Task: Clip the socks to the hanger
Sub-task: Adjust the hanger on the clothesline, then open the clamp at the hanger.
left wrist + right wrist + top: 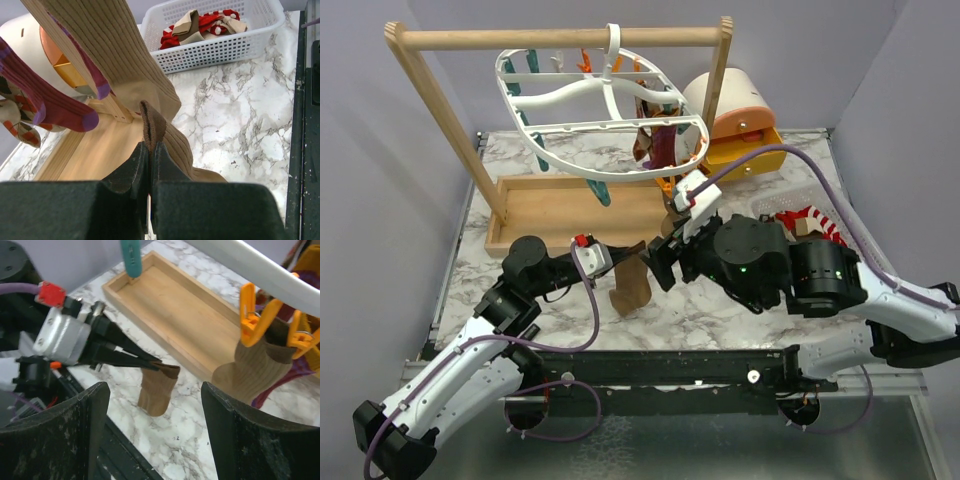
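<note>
The white hanger [610, 127] hangs from the wooden bar, with maroon [55, 107], argyle [20, 130] and tan [115, 45] socks clipped at its right side. In the right wrist view an orange clip [255, 315] holds that tan sock [250, 375]. My left gripper [150, 147] is shut on the dark cuff of a second tan-brown sock [152, 125], whose foot droops above the marble [632, 290]. My right gripper [155, 390] stands open just right of it, jaws wide, nothing between them. A teal clip [131, 260] dangles further back.
The wooden rack's tray [560, 205] lies under the hanger. A white slatted basket [225, 50] at the right holds red-and-white [210, 22] and tan socks. A round peach and yellow object [745, 120] sits behind the rack's right post.
</note>
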{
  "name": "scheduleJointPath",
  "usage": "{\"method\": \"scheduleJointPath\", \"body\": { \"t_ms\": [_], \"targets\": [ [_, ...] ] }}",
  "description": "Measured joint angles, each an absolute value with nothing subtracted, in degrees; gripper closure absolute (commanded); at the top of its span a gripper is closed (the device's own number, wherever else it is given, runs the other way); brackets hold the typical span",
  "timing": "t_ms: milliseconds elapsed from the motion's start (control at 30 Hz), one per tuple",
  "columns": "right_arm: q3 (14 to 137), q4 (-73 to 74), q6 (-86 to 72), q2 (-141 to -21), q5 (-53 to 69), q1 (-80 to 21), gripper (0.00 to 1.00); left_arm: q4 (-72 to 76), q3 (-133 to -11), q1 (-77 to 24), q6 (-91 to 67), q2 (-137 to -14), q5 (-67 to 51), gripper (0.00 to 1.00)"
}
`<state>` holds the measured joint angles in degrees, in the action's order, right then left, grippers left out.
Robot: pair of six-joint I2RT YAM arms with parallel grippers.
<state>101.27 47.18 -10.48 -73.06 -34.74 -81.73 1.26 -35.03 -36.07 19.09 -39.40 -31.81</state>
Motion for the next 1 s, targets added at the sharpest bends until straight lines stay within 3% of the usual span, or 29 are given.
{"method": "scheduleJointPath", "body": {
  "t_ms": [367,1000],
  "targets": [
    [105.8,48.6,-15.0,-79.5,-57.7,-83.7,0.18,1.7,-35.0,-36.1,19.1,-38.7,-31.8,1.00],
    [108.5,37.9,-12.1,-86.8,-67.8,-83.3,0.25,2.2,-35.0,-36.1,19.1,-35.0,-31.8,1.00]
  ]
}}
